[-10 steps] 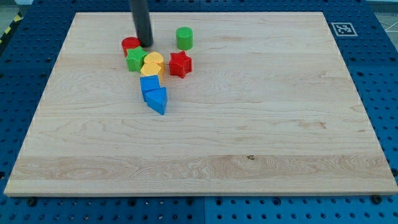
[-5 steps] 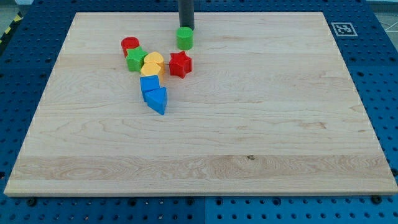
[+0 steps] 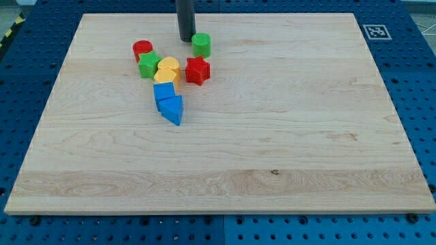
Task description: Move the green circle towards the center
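Observation:
The green circle (image 3: 201,45) is a short green cylinder near the view's top, left of the board's middle. My tip (image 3: 185,39) stands just to the view's left of it and slightly above, very close or touching; I cannot tell which. The dark rod rises out of the top of the view.
A cluster lies below and to the view's left: a red cylinder (image 3: 142,49), a green star (image 3: 149,65), a yellow heart, a yellow hexagon, a red star (image 3: 197,70), a blue cube (image 3: 163,92) and a blue triangle (image 3: 172,109). A marker tag (image 3: 375,31) sits at top right.
My tip swung from beside the red cylinder to above the green circle, then came back to the circle's left side. The green circle has barely shifted.

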Robot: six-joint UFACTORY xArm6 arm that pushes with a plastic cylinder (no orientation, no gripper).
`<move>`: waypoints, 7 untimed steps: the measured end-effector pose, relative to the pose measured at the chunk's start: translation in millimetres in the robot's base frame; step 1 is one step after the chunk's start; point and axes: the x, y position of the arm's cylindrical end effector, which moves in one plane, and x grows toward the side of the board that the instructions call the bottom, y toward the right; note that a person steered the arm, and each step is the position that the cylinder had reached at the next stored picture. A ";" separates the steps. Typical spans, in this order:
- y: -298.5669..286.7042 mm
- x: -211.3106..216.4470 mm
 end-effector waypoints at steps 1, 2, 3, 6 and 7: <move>0.0 12.4; 10.4 15.9; 21.2 17.4; 95.7 37.7; 136.8 43.1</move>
